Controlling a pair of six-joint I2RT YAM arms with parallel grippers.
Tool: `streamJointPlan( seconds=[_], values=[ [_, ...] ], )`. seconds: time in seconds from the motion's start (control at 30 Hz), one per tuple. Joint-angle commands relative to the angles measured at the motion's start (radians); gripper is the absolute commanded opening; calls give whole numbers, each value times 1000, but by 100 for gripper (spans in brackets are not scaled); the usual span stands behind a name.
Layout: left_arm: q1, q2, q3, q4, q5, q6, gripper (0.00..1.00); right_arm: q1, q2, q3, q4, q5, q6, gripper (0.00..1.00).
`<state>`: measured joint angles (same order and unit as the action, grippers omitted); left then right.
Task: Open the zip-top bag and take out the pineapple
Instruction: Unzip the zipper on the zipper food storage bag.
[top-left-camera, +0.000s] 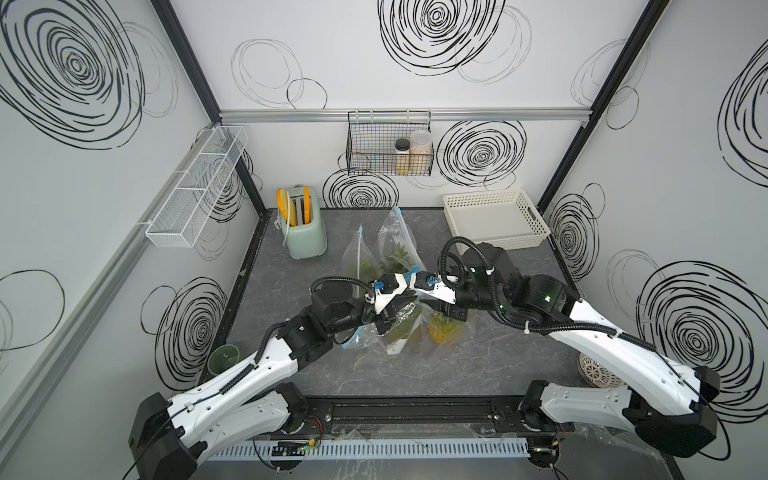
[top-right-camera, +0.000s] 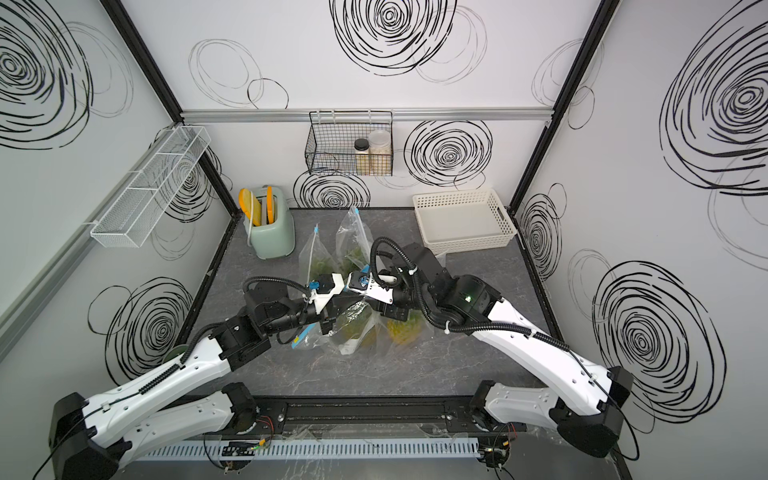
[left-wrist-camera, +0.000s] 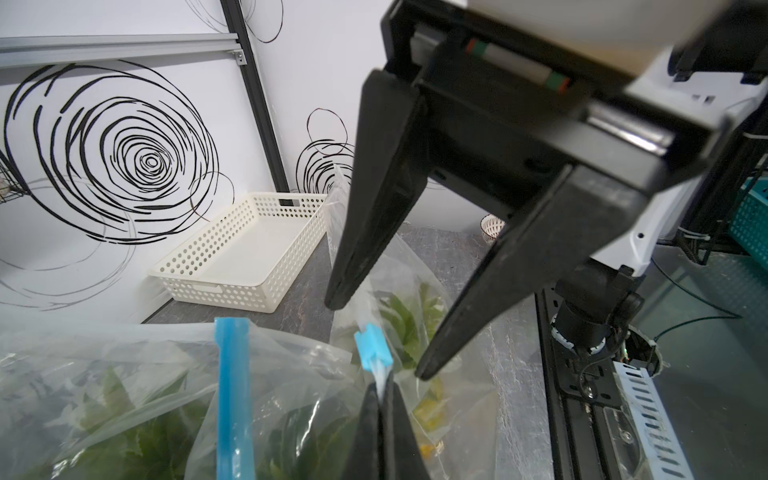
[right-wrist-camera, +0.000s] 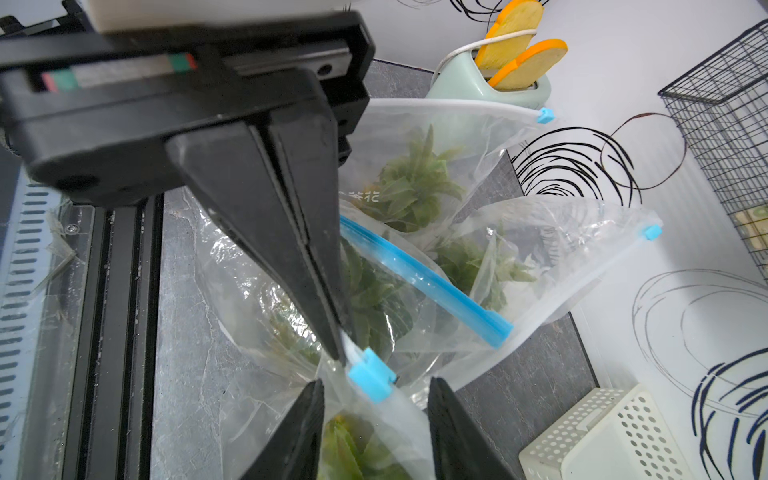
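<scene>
in both top views the two arms meet over the middle of the dark table (top-left-camera: 415, 386), wrists almost nose to nose. the left gripper (top-left-camera: 406, 300) and the right gripper (top-left-camera: 428, 301) sit just beside each other above a crumpled clear zip-top bag (top-left-camera: 432, 336). the yellow body of the pineapple (top-left-camera: 444, 330) shows through the plastic under the right wrist. from up here the jaws themselves cannot be made out. other bags (top-left-camera: 395, 245) with green crowns stand behind, between a mint toaster (top-left-camera: 305, 237) and a white basket (top-left-camera: 494, 224).

in the left wrist view the left gripper (left-wrist-camera: 381, 388) has its jaws pressed together on the bag's top edge, touching the blue slider (left-wrist-camera: 372, 347). the right gripper (left-wrist-camera: 380, 338) stands opposite with its fingers (left-wrist-camera: 365, 232) apart, one on each side of the slider. pineapple (left-wrist-camera: 407, 320) leaves show inside the bag (left-wrist-camera: 469, 399) below.

in the right wrist view the left gripper (right-wrist-camera: 338, 353) pinches the seal strip at its very tip, jaws together. the slider (right-wrist-camera: 371, 380) sits right next to that pinch, between the right gripper's (right-wrist-camera: 376, 384) spread fingers (right-wrist-camera: 299, 432), with a gap on both sides. the pineapple (right-wrist-camera: 349, 449) crown lies in the bag (right-wrist-camera: 407, 432) under them.
</scene>
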<state>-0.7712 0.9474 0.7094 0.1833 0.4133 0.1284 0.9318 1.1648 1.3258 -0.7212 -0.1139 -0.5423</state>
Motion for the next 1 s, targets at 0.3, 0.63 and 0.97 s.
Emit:
streamJointPlan(
  seconds=[0.3, 0.63, 0.97],
  values=[
    [-22, -20, -13, 79, 7, 8, 0, -25, 18, 5, -2, -82, -59, 44],
    [-91, -20, -20, 88, -139, 64, 0, -38, 50, 42, -44, -148, -53, 43],
    [-112, -39, -39, 103, -241, 96, 0, -37, 56, 67, -67, -175, -48, 31]
  ],
)
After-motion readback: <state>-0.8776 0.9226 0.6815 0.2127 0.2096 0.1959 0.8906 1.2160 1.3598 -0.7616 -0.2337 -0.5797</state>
